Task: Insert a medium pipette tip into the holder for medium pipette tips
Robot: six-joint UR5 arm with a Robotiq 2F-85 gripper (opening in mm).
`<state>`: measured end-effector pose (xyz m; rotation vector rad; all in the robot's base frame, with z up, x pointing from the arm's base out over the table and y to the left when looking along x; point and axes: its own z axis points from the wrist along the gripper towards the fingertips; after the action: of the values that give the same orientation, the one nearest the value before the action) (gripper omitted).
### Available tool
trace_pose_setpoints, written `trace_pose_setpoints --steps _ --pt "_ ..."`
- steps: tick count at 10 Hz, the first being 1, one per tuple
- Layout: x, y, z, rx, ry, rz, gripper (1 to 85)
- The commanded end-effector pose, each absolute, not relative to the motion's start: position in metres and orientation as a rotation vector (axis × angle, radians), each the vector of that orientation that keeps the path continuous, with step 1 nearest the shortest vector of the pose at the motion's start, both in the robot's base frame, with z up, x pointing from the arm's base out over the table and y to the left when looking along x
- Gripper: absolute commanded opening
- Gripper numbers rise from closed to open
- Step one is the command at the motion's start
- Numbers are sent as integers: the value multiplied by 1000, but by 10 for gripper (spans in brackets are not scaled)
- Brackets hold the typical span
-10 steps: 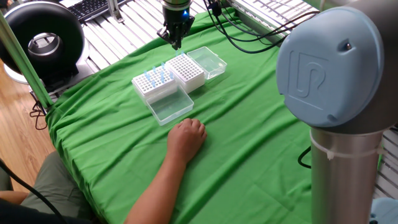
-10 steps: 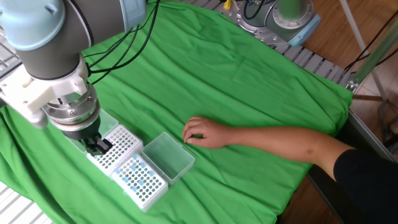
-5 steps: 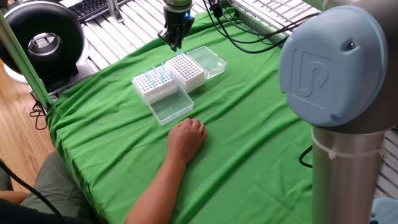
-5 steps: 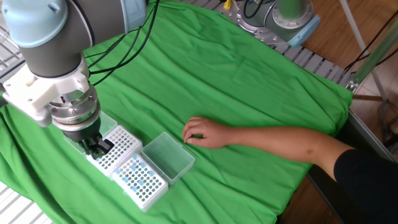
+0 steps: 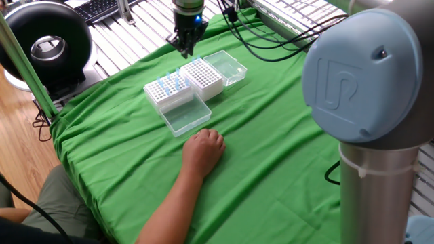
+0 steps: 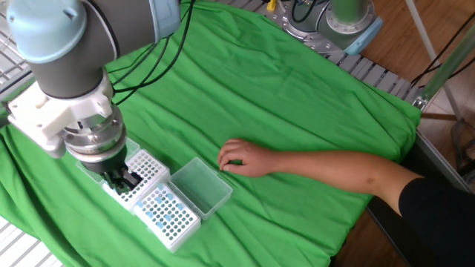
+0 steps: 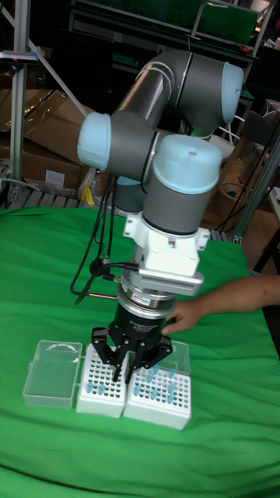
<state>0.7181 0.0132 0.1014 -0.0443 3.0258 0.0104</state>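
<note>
The holder for medium pipette tips (image 5: 204,76) stands on the green cloth (image 5: 271,149), its clear lid (image 5: 228,66) lying open beside it. Some holes in its grid carry blue tips (image 7: 99,380), which are medium pipette tips. Such a tip is, I think, very light, thin and smooth plastic that bends or slips easily. It should be held gently at the wider upper end and kept upright over a hole.

The gripper (image 5: 186,46) hangs just above the holder, pointing straight down. Its fingers look close together, but I cannot tell if they grip a tip or are only shut.

Touching the holder stands the lower rack (image 5: 168,91), also with blue tips, and its own lid (image 5: 185,114). A person's hand (image 5: 205,150) rests on the cloth near that lid
</note>
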Motion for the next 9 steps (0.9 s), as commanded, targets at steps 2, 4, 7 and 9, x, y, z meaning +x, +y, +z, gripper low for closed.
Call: trace_pose_setpoints --steps 2,4,7,9 --pt "721 66 115 108 3056 72 223" --pt "726 89 115 185 3056 107 223" --pt "738 105 104 245 3031 107 227" --pt "743 111 95 245 3012 120 243"
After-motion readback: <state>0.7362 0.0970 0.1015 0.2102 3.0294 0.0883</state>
